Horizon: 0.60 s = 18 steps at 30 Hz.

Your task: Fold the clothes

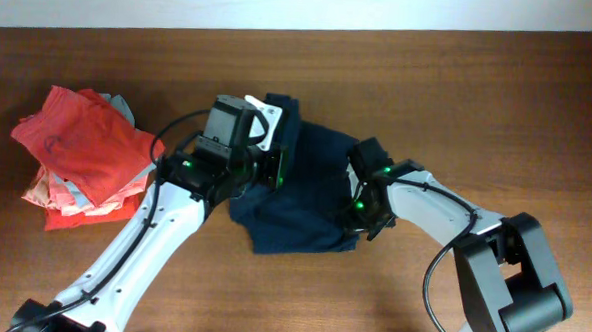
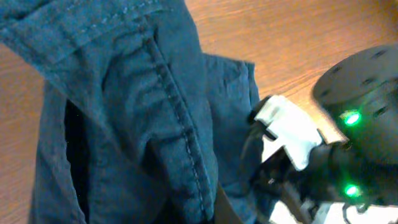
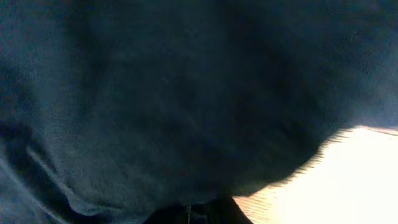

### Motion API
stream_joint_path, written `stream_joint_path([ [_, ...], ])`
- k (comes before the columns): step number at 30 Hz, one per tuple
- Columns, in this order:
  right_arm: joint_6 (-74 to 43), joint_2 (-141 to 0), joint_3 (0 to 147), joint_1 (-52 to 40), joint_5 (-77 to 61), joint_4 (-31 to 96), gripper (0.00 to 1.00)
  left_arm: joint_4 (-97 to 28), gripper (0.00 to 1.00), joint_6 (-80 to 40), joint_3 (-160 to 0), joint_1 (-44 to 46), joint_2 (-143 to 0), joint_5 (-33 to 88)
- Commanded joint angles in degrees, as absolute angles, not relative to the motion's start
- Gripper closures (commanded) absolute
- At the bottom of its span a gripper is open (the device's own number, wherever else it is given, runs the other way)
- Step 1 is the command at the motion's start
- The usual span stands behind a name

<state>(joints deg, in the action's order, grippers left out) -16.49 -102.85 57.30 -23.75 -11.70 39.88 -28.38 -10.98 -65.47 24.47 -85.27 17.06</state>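
The clothes (image 1: 304,201) are one dark navy garment, bunched and partly doubled over at the middle of the table. My left gripper (image 1: 274,145) is at its upper left part, and a seamed fold of cloth (image 2: 168,118) rises right up to the left wrist camera; the gripper looks shut on it, with the fingers hidden. My right gripper (image 1: 359,207) is at the garment's right edge. Navy cloth (image 3: 174,99) fills the right wrist view and hides the fingers, which are slightly open. The right gripper also shows in the left wrist view (image 2: 280,180).
A pile of red-coral and light-blue garments (image 1: 81,157) lies at the left of the brown wooden table (image 1: 479,104). Bare wood shows behind and to the right of the navy garment. The two arms are close together over the cloth.
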Motion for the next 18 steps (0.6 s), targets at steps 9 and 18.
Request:
stream_joint_path([
  [9,-18.11,-105.60,54.26,-26.04,-13.30,40.10,0.85,-26.30,0.94,-13.41,-66.89,28.99,-86.87,17.56],
  [18,-18.11,-105.60,54.26,-26.02,-13.28,40.12,0.85,-22.24,0.73,-16.03,-66.89,33.78,-87.81,19.22],
])
